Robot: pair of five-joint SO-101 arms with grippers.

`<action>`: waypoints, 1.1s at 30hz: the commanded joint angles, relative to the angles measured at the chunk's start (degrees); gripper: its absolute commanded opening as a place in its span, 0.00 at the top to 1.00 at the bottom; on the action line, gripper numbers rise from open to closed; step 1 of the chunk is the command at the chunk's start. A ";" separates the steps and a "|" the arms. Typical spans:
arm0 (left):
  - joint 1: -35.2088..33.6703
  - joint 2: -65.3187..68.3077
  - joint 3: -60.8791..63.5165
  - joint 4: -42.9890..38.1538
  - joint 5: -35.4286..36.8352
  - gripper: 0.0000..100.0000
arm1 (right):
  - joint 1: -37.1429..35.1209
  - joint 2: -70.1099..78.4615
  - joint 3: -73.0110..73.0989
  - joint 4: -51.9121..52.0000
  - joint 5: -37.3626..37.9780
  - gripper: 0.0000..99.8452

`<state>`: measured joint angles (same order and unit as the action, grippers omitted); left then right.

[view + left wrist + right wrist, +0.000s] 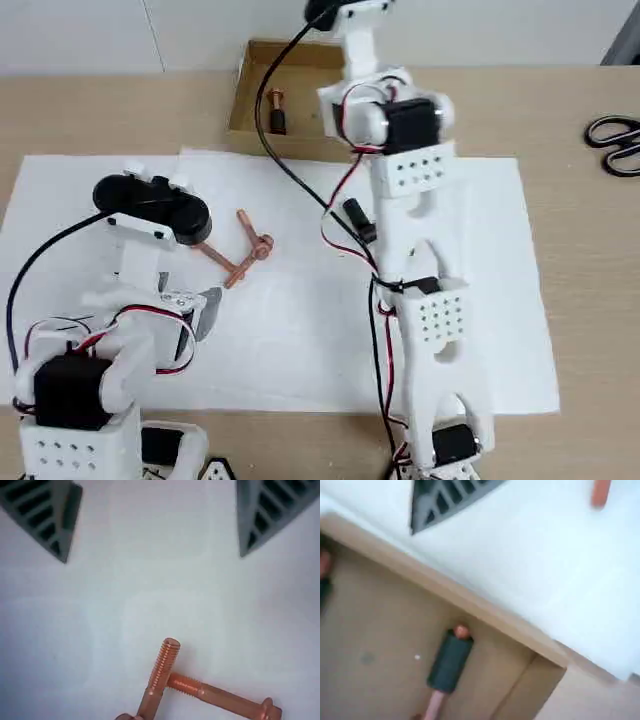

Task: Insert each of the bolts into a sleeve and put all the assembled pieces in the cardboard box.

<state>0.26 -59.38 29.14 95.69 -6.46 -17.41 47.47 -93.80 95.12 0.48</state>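
Left gripper (152,557) wide open; right arm (415,170) at full stretch.

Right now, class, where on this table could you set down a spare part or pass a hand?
Free: the white sheet between the bolts and the right arm; the sheet's strip beyond that arm; bare table beside the scissors. Crowded: around the bolts, near the left gripper with fingers open, and the cardboard box under the right arm.
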 commanded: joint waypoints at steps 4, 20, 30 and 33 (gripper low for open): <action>-0.26 -0.35 -1.27 -0.26 -0.53 0.79 | 3.91 -9.98 -1.32 1.27 0.62 0.81; -0.26 -0.35 -1.27 -0.26 -0.53 0.79 | 2.59 -28.88 46.07 0.22 0.53 0.81; -0.26 -0.35 -1.27 -0.26 -0.53 0.79 | 0.40 -15.34 54.15 -12.88 0.79 0.81; -0.26 -0.35 -1.19 -0.26 -0.53 0.79 | -0.66 -11.91 54.15 -13.93 0.79 0.81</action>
<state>0.26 -59.38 29.14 95.69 -6.46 -16.97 34.46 -39.74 82.81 0.48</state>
